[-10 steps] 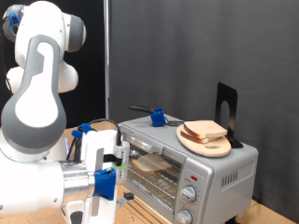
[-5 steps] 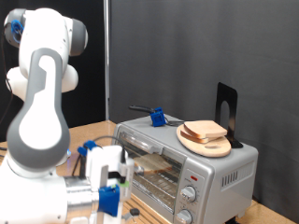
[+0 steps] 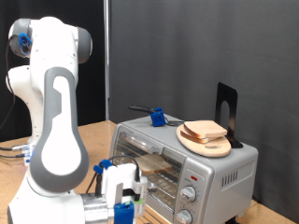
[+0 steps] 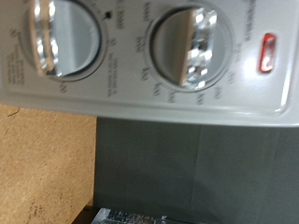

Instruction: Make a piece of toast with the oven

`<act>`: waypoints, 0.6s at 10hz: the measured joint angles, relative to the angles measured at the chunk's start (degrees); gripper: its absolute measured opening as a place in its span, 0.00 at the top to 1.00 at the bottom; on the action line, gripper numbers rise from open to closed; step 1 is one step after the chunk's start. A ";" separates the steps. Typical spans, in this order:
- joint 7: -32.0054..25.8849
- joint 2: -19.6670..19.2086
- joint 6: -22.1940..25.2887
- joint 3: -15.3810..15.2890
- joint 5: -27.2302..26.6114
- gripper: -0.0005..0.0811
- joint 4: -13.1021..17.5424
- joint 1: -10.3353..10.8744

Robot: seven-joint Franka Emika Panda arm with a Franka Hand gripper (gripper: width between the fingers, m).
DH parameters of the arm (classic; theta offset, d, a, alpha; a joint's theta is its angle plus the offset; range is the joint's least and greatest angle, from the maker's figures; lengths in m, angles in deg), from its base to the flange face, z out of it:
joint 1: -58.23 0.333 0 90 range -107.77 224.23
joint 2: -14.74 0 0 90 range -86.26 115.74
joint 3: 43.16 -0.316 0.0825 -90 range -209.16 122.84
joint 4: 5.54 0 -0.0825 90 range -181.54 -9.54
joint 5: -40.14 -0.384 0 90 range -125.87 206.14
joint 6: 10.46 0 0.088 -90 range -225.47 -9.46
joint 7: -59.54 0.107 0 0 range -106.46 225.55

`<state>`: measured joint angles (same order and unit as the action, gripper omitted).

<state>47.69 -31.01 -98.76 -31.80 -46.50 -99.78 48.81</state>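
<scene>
A small boxy silver-grey toaster oven (image 3: 182,163) with a glass door stands on a wooden bench (image 3: 93,131). Inside it, on the wire rack, lies a flat pale tan piece of toast (image 3: 154,164) with a darker crust. On top of the oven rests a round wooden board (image 3: 205,142) carrying more bread slices (image 3: 205,130), beside a blue-handled utensil (image 3: 157,117). The white robot arm bends low in front of the oven, and its gripper (image 3: 123,191), trimmed in blue, sits just before the door's lower edge. The jaws are open. The wrist view faces two round shiny metal knobs (image 4: 192,47) and a red light (image 4: 268,52) at close range. So near the panel, a slightly misjudged approach could bump the oven or miss a knob.
</scene>
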 joint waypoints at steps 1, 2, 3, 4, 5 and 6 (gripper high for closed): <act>-0.08 -0.71 -0.49 -0.32 -0.40 0.01 0.69 0.02; -0.09 -1.52 -0.61 -0.49 -0.76 0.01 1.54 0.02; -0.08 -2.38 -0.61 -0.55 -0.84 0.01 2.76 0.02; 0.06 -3.39 -0.37 -0.63 -0.71 0.01 4.21 0.02; 0.65 -4.50 -0.01 -0.75 -0.50 0.01 5.77 0.04; 1.32 -5.62 0.09 -0.88 -0.37 0.01 7.39 0.18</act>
<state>49.01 -36.62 -98.67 -32.68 -46.87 -92.39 48.99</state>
